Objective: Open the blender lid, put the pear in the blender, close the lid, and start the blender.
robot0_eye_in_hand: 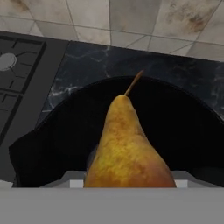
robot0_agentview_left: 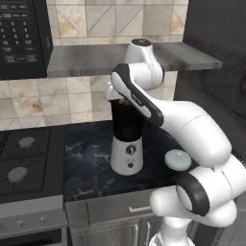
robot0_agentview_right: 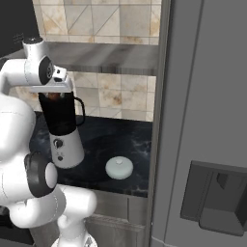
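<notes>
The blender (robot0_agentview_left: 126, 144) stands on the dark counter, its black jar (robot0_agentview_right: 61, 118) open at the top. My gripper (robot0_agentview_right: 54, 94) hangs just over the jar's mouth, shut on the pear (robot0_eye_in_hand: 127, 148). The orange-yellow fruit points stem-first into the dark opening (robot0_eye_in_hand: 183, 127) in the hand view, and a reddish bit of the pear (robot0_agentview_right: 54, 96) shows at the jar's rim. The blender lid (robot0_agentview_left: 177, 159) lies flat on the counter right of the blender, also seen as the pale disc of the lid (robot0_agentview_right: 119, 167). My forearm hides the jar's top in the left base view.
A stove (robot0_agentview_left: 24, 158) adjoins the counter on the left, with a microwave (robot0_agentview_left: 21, 33) above it. A grey wooden shelf (robot0_agentview_left: 110, 57) runs over the blender. A tall grey fridge (robot0_agentview_right: 207, 120) walls off the right side.
</notes>
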Motion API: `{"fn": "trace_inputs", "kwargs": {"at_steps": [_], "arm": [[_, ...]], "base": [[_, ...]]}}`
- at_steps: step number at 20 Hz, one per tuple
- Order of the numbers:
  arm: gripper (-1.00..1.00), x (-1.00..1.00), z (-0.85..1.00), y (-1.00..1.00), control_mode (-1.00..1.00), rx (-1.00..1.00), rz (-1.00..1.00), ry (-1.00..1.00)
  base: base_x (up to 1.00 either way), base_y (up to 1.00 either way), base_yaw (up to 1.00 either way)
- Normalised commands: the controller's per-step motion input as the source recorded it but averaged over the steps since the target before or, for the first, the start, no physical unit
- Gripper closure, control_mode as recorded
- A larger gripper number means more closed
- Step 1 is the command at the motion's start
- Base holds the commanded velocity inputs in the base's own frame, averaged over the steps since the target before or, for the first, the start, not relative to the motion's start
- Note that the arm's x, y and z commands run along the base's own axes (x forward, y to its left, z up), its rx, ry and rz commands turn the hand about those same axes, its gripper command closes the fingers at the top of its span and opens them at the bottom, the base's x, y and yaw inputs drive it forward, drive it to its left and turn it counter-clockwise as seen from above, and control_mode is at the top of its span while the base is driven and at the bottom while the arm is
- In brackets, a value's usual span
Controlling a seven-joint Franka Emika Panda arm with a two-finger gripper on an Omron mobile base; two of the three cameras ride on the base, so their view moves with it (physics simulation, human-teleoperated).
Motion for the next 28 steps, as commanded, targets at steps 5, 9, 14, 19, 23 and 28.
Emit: {"fn": "trace_inputs", "kwargs": {"at_steps": [5,9,14,19,23,28], "arm": [[1.0,0.21,-0.47,0.0,-1.0,-0.02,0.03,0.13],[1.0,0.0,-0.61,-0.02,-1.0,0.0,0.05,0.09],[1.0,-0.24,-0.58,-0.15,-1.0,0.0,0.03,0.01],[1.0,-0.04,-0.71,0.0,-1.0,-0.01,0.01,0.14],[1.0,0.02,-0.53,0.0,-1.0,0.0,0.02,0.18],[-1.0,0.0,-0.38,0.0,-1.0,0.0,0.01,0.09]], "base": [[0.0,0.0,0.0],[0.0,0.0,0.0],[0.0,0.0,0.0],[0.0,0.0,0.0],[0.0,0.0,0.0],[0.0,0.0,0.0]]}}
